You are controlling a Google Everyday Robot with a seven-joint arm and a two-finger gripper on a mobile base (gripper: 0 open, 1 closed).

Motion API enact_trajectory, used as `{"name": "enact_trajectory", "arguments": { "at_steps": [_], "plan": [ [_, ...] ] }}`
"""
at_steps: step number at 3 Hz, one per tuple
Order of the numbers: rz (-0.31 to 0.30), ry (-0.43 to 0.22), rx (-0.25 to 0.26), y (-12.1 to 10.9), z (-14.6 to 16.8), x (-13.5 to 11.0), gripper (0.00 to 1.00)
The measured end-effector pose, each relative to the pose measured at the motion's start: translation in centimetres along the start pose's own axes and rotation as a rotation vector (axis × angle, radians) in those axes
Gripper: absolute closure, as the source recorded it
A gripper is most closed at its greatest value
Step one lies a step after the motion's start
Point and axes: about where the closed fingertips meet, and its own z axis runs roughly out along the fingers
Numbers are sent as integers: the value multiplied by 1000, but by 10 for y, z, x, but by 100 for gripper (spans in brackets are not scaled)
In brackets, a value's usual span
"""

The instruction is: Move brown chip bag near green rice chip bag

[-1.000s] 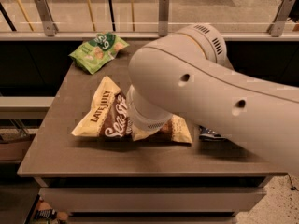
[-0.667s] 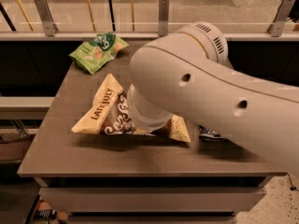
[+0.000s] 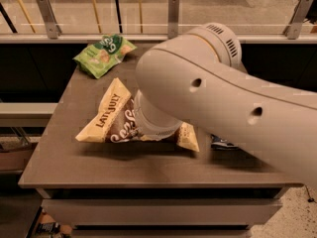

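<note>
The brown chip bag (image 3: 111,115) lies in the middle of the table, with "LATE JULY" on its cream-yellow left edge. Its right corner (image 3: 188,137) shows past the arm. My big white arm (image 3: 223,98) reaches in from the right and covers the bag's centre. My gripper is hidden behind the wrist (image 3: 153,120), right over the brown bag's middle. The green rice chip bag (image 3: 103,54) lies at the table's far left corner, apart from the brown bag.
A dark blue bag (image 3: 224,143) peeks out under the arm at the right. The brown table (image 3: 74,162) has its front edge near me. A railing with posts (image 3: 172,14) runs behind the table.
The arm and the brown bag have shifted only very slightly. The green bag has not moved.
</note>
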Motion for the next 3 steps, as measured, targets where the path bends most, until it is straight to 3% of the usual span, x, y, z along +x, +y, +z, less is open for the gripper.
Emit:
{"name": "enact_trajectory", "arguments": {
  "at_steps": [2,3],
  "plan": [
    [-90,47,21,-33,-10,8,100],
    [-122,67,47,-61,-14,22,100]
  ]
}}
